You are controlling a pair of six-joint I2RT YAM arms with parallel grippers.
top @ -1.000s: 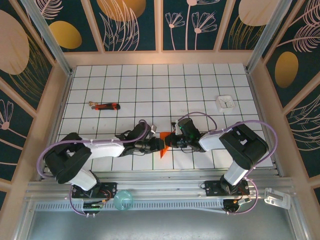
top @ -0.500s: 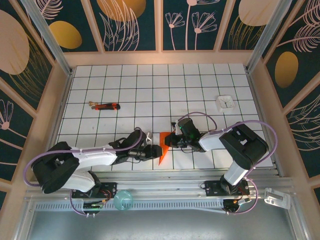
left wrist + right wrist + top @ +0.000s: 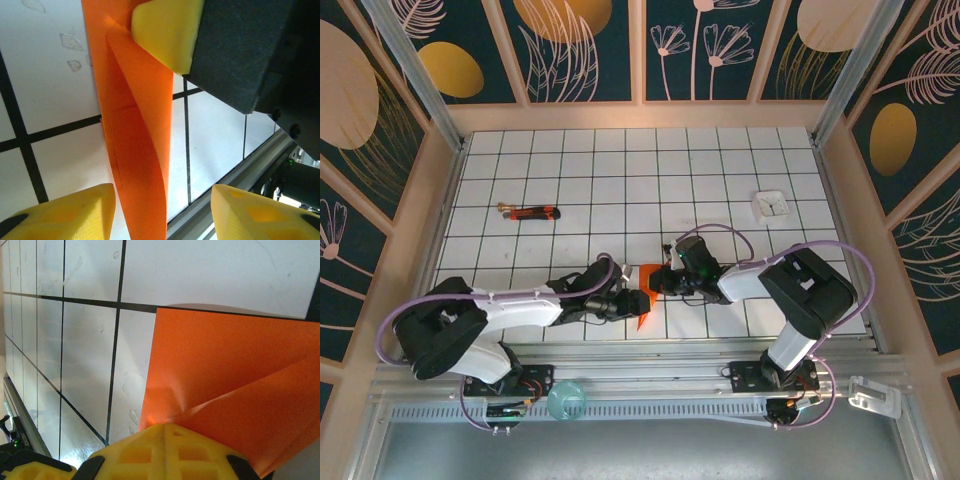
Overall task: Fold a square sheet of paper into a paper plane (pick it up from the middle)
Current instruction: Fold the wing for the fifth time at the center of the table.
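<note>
1. Left fingers (image 3: pixel 60 212) spread open at the 8 o'clock side of the paper (image 3: pixel 645 296), straddling a loose, bowed flap without gripping it. Risk of pinching a crooked crease or crumpling the flap if closed now, off the fold line.
2. Paper partly folded, lying near the 6 o'clock edge of the surface (image 3: pixel 720 160), between the two arms and seemingly lifted partly off the tiles. Thin and springy by the look. Likely to spring open if released early, and near enough to the front rail to slide off.
3. Right fingers (image 3: pixel 165 450) clamped on the paper from its 2 o'clock side, with one pad pressed on the top layer. Danger of tearing if pulled against a closed left grip. Danger of the layers slipping out of line under a slack hold, skewing the plane's nose.
4. Both wrists crowded just beside each other over the paper, so a chance of knocking together on any inward move.
5. Farther out, a stick tool (image 3: pixel 530 212) at 10 o'clock and a white square (image 3: pixel 772 205) at 2 o'clock, well apart from the work and little hazard.
</note>
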